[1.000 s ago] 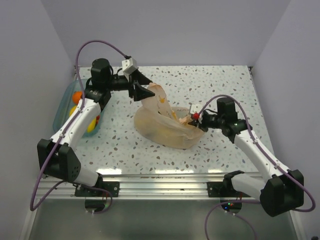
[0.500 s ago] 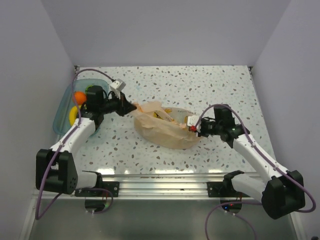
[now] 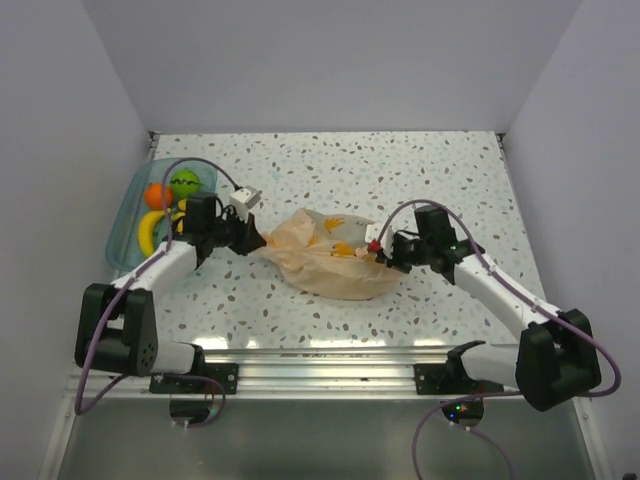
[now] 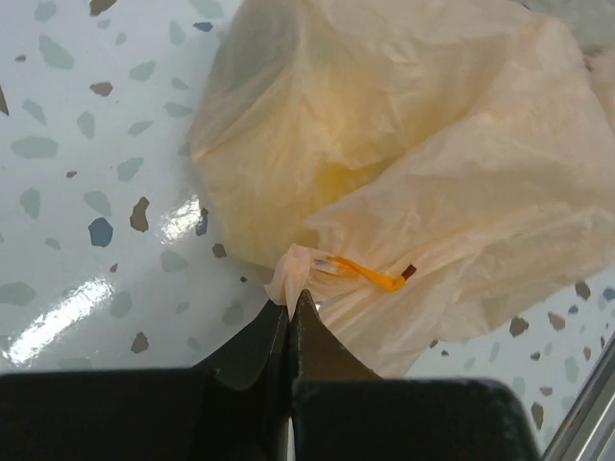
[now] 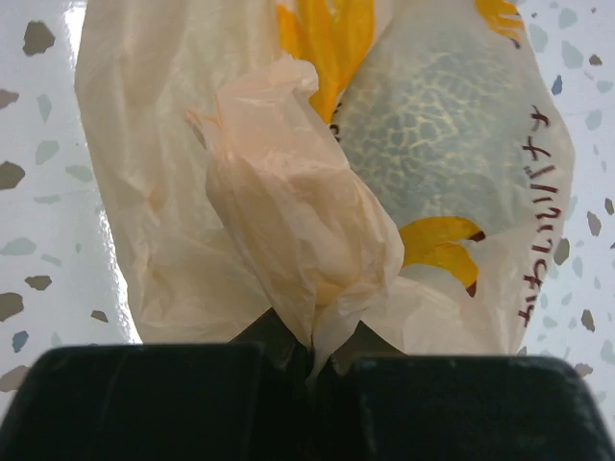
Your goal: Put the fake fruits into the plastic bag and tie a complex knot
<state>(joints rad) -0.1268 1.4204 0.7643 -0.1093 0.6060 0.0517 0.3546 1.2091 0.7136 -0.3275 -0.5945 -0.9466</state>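
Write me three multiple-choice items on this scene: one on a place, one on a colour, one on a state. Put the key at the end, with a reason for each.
1. Where on the table does the blue tray sit?
A. at the left edge
B. at the right edge
C. in the middle

2. What colour is the ball beside the orange in the tray?
A. purple
B. white
C. green

3. In what state is the left end effector?
A. open over the tray
B. shut on the plastic bag
C. shut on a banana

Key:
1 A: the top view shows the tray beside the left arm.
2 C: the ball shows bright green from above.
3 B: the left wrist view shows the tips pinched on a fold of the bag.
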